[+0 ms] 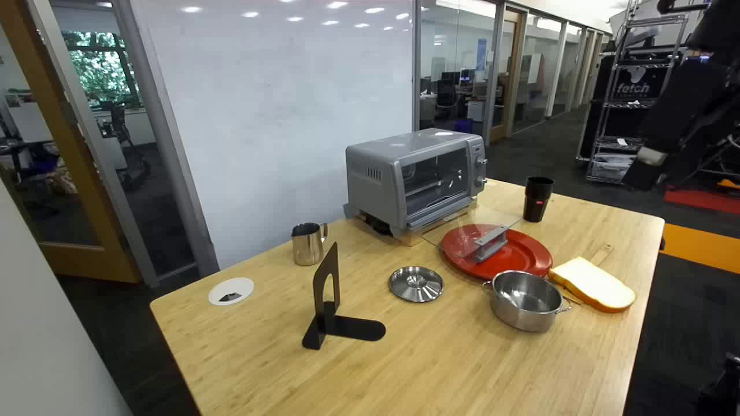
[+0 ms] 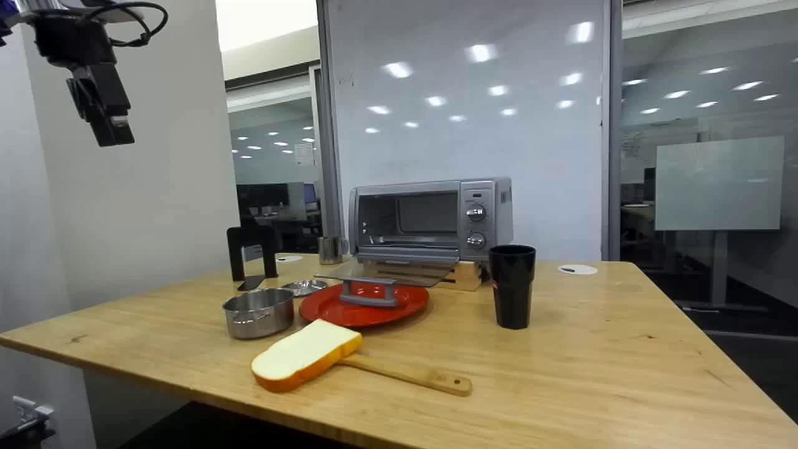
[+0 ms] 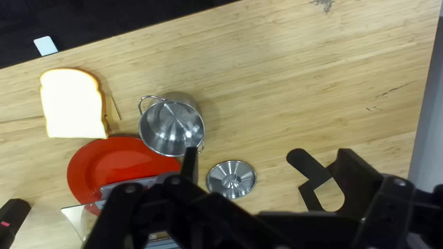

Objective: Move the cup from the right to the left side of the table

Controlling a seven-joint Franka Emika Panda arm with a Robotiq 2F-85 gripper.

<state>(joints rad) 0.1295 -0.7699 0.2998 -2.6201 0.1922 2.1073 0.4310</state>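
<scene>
Pointing mouth-up, long axis vertical, a tall black cylindrical cup (image 2: 512, 288) stood on a pale wood-grain table (image 2: 592, 374); a black two-fingered gripper (image 3: 268, 160) gaped wide, empty.

Glossy white panel (image 1: 277, 115), glass walls (image 1: 454, 63), dark floor (image 1: 535, 153).

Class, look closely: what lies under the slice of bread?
A wooden utensil: its handle sticks out on one side of the slice of bread, and part of its other end on the opposite side. The stretch between is covered from view.
</scene>
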